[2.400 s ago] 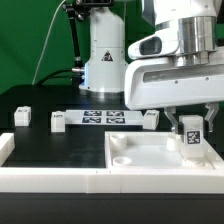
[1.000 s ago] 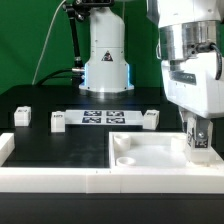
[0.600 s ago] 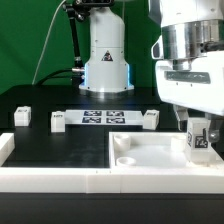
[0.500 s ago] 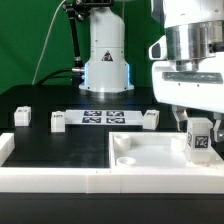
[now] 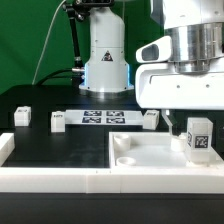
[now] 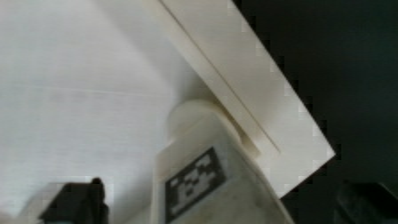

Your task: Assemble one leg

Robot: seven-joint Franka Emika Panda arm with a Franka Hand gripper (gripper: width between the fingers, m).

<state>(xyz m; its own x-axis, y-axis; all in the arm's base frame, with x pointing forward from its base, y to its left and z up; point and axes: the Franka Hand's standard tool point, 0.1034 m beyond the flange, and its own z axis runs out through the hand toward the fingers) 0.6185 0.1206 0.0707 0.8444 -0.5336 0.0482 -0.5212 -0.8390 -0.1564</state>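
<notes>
The leg (image 5: 199, 139) stands upright under the tool (image 5: 193, 124), whose fingers are spread clear of it.

A robotics lab: green backdrop (image 5: 30, 30), black table (image 5: 60, 140), fiducial marker board (image 5: 103, 118).

The exterior camera sat low at the counter's (image 5: 60, 135) front edge, facing level across it toward the arm's base (image 5: 105, 60). The wrist camera looked down from very close. Both caught the leg (image 5: 198, 138) (image 6: 199, 178) on the white panel (image 5: 150, 152).
</notes>
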